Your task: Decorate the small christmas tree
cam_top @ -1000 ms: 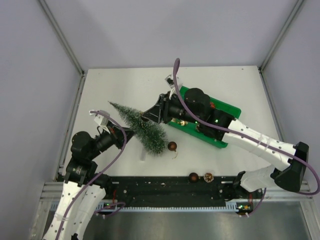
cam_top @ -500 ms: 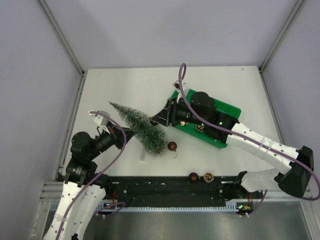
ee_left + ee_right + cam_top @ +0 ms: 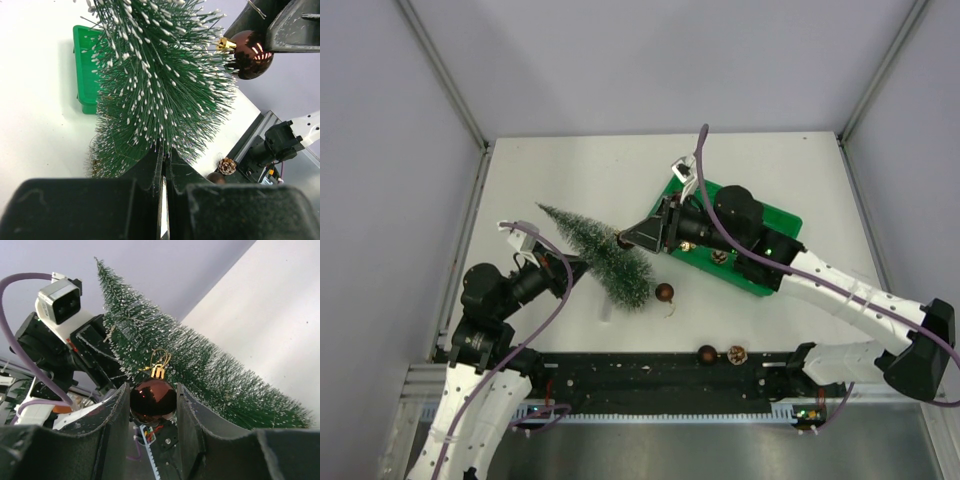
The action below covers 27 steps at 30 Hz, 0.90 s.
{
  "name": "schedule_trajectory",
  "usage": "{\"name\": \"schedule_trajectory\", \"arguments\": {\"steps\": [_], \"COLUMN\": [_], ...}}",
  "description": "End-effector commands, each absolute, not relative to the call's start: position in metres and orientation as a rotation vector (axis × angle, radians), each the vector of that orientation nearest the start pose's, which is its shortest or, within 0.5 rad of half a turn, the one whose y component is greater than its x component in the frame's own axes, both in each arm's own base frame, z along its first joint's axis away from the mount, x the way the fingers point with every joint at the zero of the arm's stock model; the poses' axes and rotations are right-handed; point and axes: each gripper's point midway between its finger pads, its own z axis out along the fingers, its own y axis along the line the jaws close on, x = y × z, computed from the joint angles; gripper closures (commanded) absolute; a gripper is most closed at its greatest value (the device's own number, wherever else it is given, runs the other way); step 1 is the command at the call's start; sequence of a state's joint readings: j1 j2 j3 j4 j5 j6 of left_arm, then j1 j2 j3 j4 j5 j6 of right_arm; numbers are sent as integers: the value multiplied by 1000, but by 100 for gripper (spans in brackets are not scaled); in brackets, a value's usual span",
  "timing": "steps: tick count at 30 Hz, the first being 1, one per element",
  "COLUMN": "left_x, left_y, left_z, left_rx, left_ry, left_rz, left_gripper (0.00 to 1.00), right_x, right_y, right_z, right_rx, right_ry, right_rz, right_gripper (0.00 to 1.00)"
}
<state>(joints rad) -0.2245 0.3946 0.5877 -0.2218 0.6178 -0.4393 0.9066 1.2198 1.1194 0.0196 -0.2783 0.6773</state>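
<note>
The small christmas tree (image 3: 600,252) is held left of the middle of the white table (image 3: 570,170). It is slanted: its thin tip is pointed to the far left and its wide end to the near right, so its long line is run crosswise over the table. Its side is pinched by the left gripper (image 3: 576,265), whose fingers are pressed almost together on the bristles. A shiny brown ball (image 3: 152,399) is squeezed tight in the right gripper (image 3: 624,240), right against the tree's other side. The ball's gold cap is shown only in the wrist views. Only from above is a second brown ball (image 3: 664,292) seen, beside the tree's wide end. The green tray (image 3: 778,216) is partly covered by the right arm. A pine cone (image 3: 737,353) is seen at the near edge.
</note>
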Motion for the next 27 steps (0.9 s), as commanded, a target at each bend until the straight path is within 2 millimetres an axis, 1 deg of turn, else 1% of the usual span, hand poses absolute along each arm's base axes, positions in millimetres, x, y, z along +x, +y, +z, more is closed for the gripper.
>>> {"name": "schedule_trajectory", "arguments": {"steps": [1,5,10,17,23,27], "left_x": [176,177,177,176,176,176], "left_y": [-161,-161,-162,-162,-162,-162], "left_z": [301,301,304,304,305,304], "left_rx": [356,354,351,353,353,356], "left_ry": [1569,1571,1564,1562,1557,1558], "left_rz": [-998,-1003,-1010,-1014,-1012,-1013], "left_gripper": [100,100,100,100,100,100], "right_x": [186,187,189,195,196,193], "right_y": [374,382,386,392,405,412], "right_z": [369,364,361,367,370,360], "right_rx": [-479,-500,-500,-509,-534,-553], "right_ry": [1706,1725,1744,1736,1731,1762], "right_rz": [1465,1458,1447,1438,1455,1439], "right_gripper": [83,83,84,85,85,86]}}
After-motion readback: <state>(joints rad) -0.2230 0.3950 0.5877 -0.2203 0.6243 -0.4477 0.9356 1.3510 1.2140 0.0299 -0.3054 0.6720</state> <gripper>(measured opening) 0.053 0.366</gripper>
